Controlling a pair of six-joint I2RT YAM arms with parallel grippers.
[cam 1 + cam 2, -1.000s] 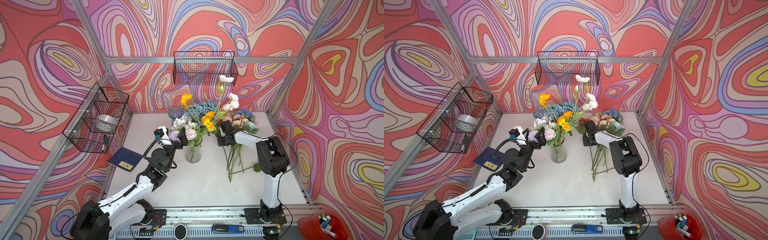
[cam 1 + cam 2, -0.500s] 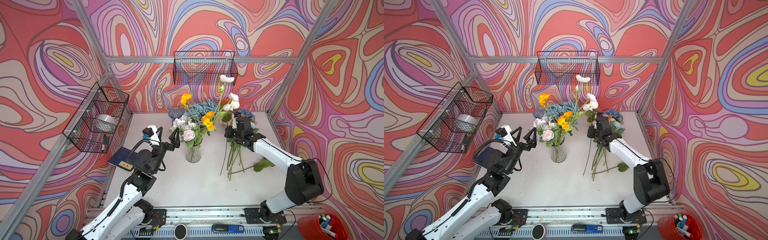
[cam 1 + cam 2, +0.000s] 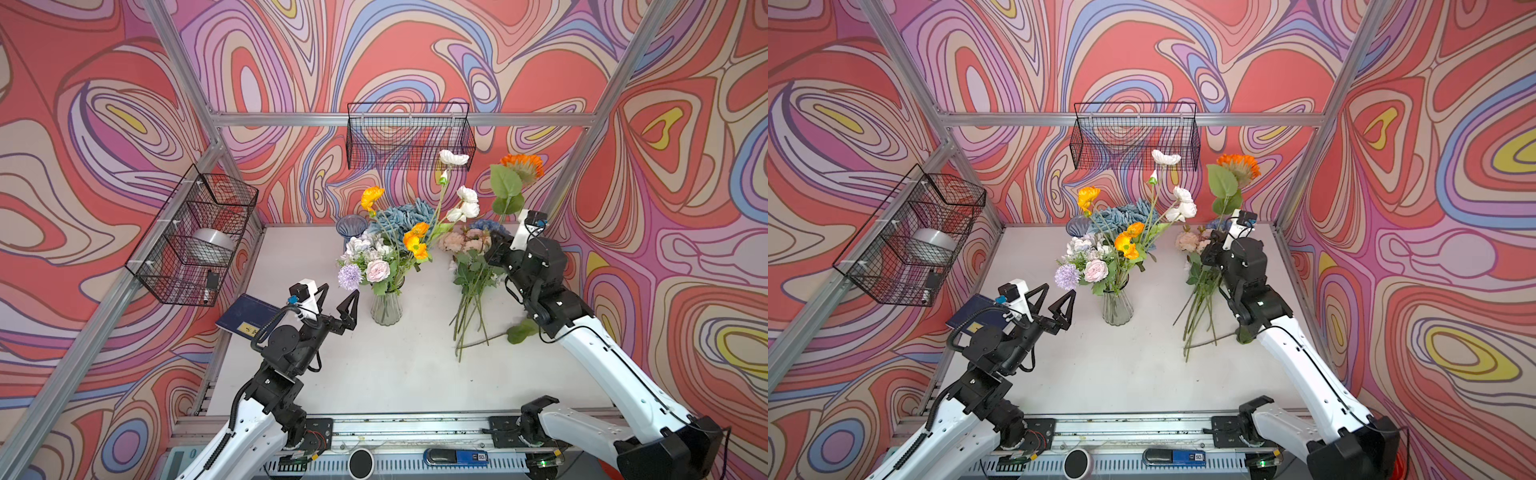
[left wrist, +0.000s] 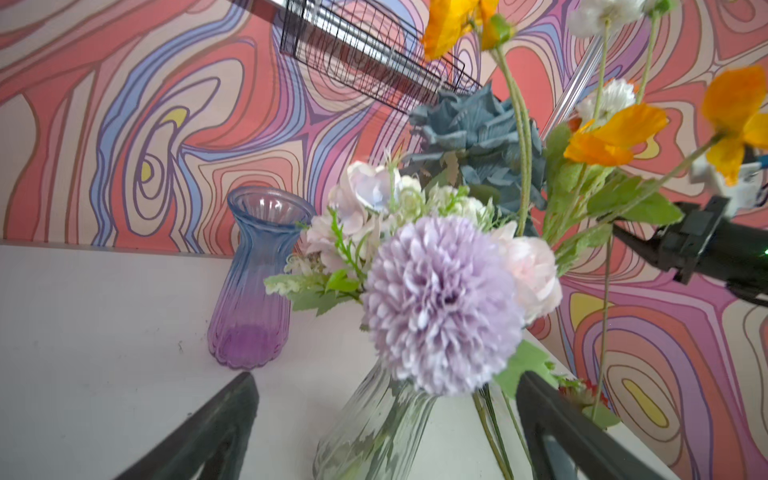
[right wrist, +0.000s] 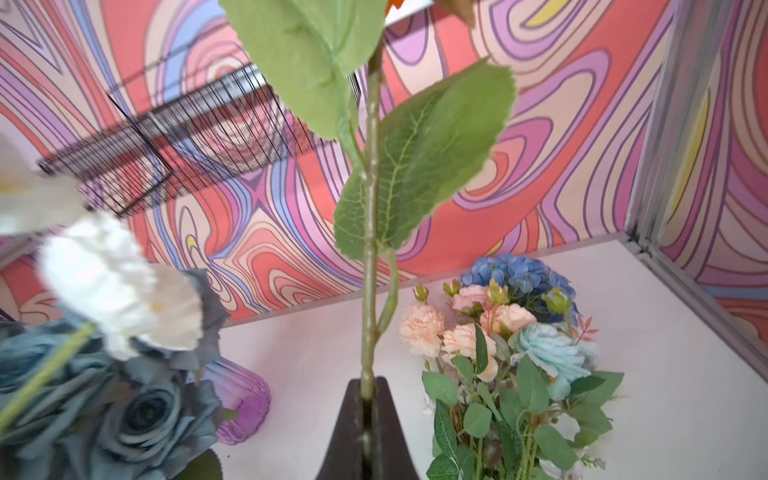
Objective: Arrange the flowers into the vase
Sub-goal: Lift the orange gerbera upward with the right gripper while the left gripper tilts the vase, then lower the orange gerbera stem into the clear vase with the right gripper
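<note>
Showing, in both top views, the white table (image 3: 395,374) closed by patterned walls at the back and both sides, with the rail along its near edge; reaching from the rail's right end, the right arm (image 3: 602,365) stretched along the right wall toward the back, wrist raised over the loose flowers (image 3: 469,286); rising from the rail's left end, the left arm (image 3: 253,419) bent at the elbow, wrist aimed at the clear vase (image 3: 386,307); hanging on the back wall and the left wall, one wire basket (image 3: 409,137) each.

Standing near mid-table, the clear vase with a mixed bouquet (image 3: 390,253) leaning outward; lying to its right, the loose flowers, heads toward the back right corner, stems fanned toward the front; leaving a narrow bare strip between vase and heap, and wide bare table from the vase to the near rail; set behind the bouquet by the back wall, a blue-purple vase (image 4: 253,282); resting at the left table edge, a notebook (image 3: 245,318).

Spread wide and holding nothing, the left gripper (image 3: 340,291), just left of the clear vase, not touching; clamped on the green stem of the orange daisy (image 3: 523,166), the right gripper (image 5: 368,386), stem upright, bloom high above the heap, apart from the bouquet.
</note>
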